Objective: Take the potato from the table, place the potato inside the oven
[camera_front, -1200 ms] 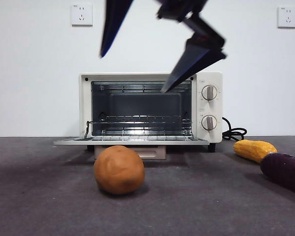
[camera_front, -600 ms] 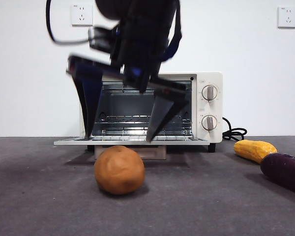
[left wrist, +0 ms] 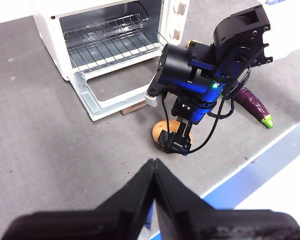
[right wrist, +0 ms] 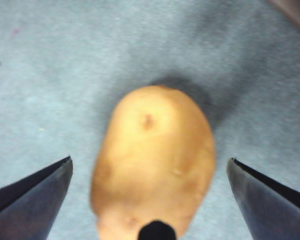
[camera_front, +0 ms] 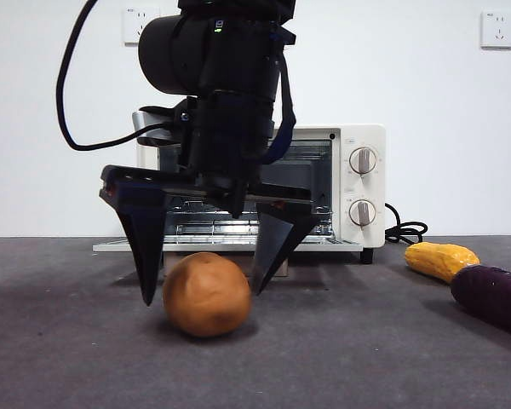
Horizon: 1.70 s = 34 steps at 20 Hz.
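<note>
The potato [camera_front: 207, 294], a round orange-brown ball, rests on the dark grey table [camera_front: 68, 341] in front of the oven [camera_front: 362, 179]. The oven's door [camera_front: 230, 244] lies folded down and its rack is bare. My right gripper [camera_front: 203, 298] has come down from above and stands open, one jaw on each side of the potato, not touching it. In the right wrist view the potato [right wrist: 152, 160] sits centred in the right gripper [right wrist: 150, 160]. My left gripper [left wrist: 153, 162] is shut on nothing, high above the table, looking down on the right arm and the oven [left wrist: 110, 45].
A yellow-orange vegetable [camera_front: 440, 259] and a dark purple one [camera_front: 492, 296] lie to the right of the oven. The oven's black cord [camera_front: 406, 230] coils beside it. The table's near edge [left wrist: 250, 157] runs close to the purple vegetable.
The right arm has dropped from the top of the front view down to the table. Its open jaws now straddle the potato, which has not moved.
</note>
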Tool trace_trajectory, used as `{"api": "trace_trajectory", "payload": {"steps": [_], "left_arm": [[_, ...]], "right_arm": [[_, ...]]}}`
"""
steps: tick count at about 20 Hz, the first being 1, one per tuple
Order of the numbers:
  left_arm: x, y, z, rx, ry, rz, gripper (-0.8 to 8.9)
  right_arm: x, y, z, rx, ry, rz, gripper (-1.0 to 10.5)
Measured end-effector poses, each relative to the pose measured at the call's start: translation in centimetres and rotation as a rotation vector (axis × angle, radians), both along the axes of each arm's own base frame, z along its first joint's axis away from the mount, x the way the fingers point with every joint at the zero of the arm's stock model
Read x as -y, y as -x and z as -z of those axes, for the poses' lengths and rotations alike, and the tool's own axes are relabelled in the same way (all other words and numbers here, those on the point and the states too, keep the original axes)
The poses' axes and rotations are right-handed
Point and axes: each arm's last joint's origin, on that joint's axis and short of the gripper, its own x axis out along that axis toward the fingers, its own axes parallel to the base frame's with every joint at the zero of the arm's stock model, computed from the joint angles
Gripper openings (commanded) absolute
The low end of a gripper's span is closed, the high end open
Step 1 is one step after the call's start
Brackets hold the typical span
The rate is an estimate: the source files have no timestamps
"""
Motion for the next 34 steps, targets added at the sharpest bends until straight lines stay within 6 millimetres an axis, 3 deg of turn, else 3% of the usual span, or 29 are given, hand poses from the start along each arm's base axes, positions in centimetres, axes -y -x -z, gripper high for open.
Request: {"api": "trace_trajectory", "payload": {"steps": [6, 8, 16, 18, 21, 25, 28, 34], "left_arm": [[0.0, 0.0, 0.0, 0.000, 0.000, 0.000, -0.06], [0.0, 0.0, 0.0, 0.000, 0.000, 0.000, -0.06], [0.0, 0.0, 0.0, 0.000, 0.000, 0.000, -0.06], [0.0, 0.0, 0.0, 0.000, 0.000, 0.000, -0.05], [0.0, 0.0, 0.0, 0.000, 0.000, 0.000, -0.05], [0.0, 0.0, 0.0, 0.003, -0.005, 0.003, -0.05], [0.0, 0.0, 0.0, 0.011, -0.017, 0.013, -0.05], [0.0, 0.0, 0.0, 0.026, -0.039, 0.029, -0.05]], "right_arm": [[0.2, 0.3, 0.1, -0.046, 0.006, -0.004, 3.2], [0.2, 0.3, 0.1, -0.056, -0.001, 0.002, 1.1], [0.5, 0.7, -0.8, -0.120, 0.065, 0.011, 0.9], [0.2, 0.5, -3.1, -0.129, 0.077, 0.012, 0.9], [-0.4, -0.1, -8.5, -0.073, 0.018, 0.010, 0.9], [-1.3, -1.5, -14.2, 0.249, -0.088, 0.038, 0.9], [-1.4, -3.0, -15.4, 0.387, -0.149, 0.068, 0.9], [0.8, -6.3, -15.9, 0.439, -0.207, 0.147, 1.0]]}}
